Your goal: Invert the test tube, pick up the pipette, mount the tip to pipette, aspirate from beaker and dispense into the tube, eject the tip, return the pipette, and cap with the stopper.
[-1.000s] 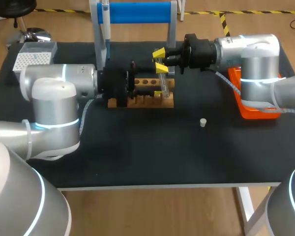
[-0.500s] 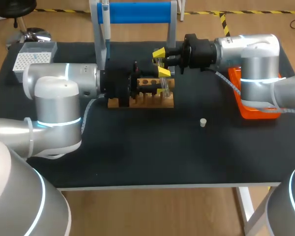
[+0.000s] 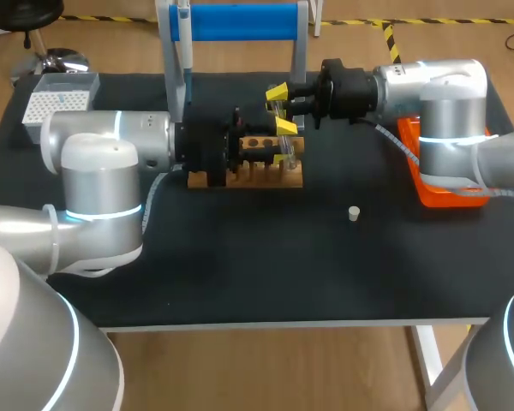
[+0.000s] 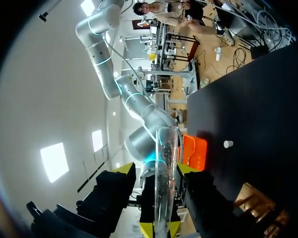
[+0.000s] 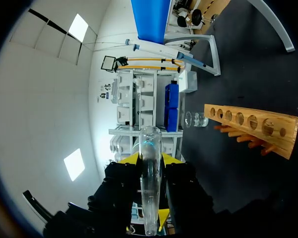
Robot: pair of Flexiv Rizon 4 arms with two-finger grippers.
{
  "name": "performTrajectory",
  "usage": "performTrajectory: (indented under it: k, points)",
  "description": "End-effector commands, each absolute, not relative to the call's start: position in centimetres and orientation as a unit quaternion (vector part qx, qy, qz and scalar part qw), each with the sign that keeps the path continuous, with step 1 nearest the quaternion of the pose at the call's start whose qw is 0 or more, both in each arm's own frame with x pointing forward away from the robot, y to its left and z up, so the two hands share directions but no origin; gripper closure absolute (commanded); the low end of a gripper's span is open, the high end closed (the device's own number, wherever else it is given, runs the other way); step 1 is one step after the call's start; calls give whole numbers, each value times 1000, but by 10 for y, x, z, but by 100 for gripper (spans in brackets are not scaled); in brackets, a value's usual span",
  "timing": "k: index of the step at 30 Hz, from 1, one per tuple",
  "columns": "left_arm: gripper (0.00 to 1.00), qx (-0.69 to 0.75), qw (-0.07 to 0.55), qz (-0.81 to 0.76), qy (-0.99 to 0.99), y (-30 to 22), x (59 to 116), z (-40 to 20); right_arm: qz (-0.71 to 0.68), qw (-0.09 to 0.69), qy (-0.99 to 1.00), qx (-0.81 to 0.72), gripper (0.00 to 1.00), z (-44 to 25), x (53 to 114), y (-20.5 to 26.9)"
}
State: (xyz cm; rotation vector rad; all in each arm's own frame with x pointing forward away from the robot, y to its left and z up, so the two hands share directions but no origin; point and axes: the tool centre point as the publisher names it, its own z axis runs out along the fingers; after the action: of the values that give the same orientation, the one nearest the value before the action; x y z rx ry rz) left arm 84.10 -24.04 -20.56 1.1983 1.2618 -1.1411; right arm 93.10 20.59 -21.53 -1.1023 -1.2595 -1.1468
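A: Nearest the front edge of the desk [image 3: 240, 274]?
B: Just a small white stopper [image 3: 353, 213] on the dark top, well apart from everything else.
A: Further in?
B: A wooden rack [image 3: 270, 177] with a row of holes along the top and pegs along the front. Level with it, off to the right, an orange tray [image 3: 445, 195], partly under the right arm [image 3: 437, 94]. Stopper in front of the gap between the two.
A: And the test tube [image 4: 167, 144]?
B: Hangs in the air just above the rack's right end, clear of the wood. Lies roughly level, front to back: open mouth toward the front, rounded end toward the back.
A: Held by which jaws?
B: By the right jaws. In the right wrist view, both yellow fingertips [image 5: 131, 158] pressed on the glass from two sides, closed right down onto it, nearer its rounded end.
A: The left jaws?
B: Sit on the left arm [image 3: 94, 171], facing the other way, and straddle the same tube nearer its mouth. Spread wider than the glass: in the left wrist view, one fingertip [image 4: 188, 169] against it, the other off it with a plain gap. Grip nothing.
A: Beyond the rack?
B: A glass beaker [image 5: 196, 119] just past the end of the rack farthest from the right jaws, seen from the right wrist. A white box [image 3: 56, 103] with a dotted top at the far left corner. At the back edge, a stand [image 3: 240, 21] with pale uprights and a blue bar across the top.
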Motion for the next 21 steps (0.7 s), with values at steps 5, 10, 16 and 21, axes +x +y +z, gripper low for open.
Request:
performTrajectory:
  k: [5, 10, 16, 21]
  points:
    - [72, 495, 508, -473, 523, -241, 841, -207, -480, 526, -527, -463, 100, -214, 930, 206]
    - [100, 494, 507, -473, 524, -240, 841, -207, -480, 526, -527, -463, 100, -214, 930, 206]
    - [100, 495, 501, -475, 527, -240, 841, -207, -480, 526, -527, -463, 80, -214, 930, 206]
    - [100, 498, 495, -472, 532, -240, 840, -208, -480, 526, -527, -463, 0, -214, 930, 206]
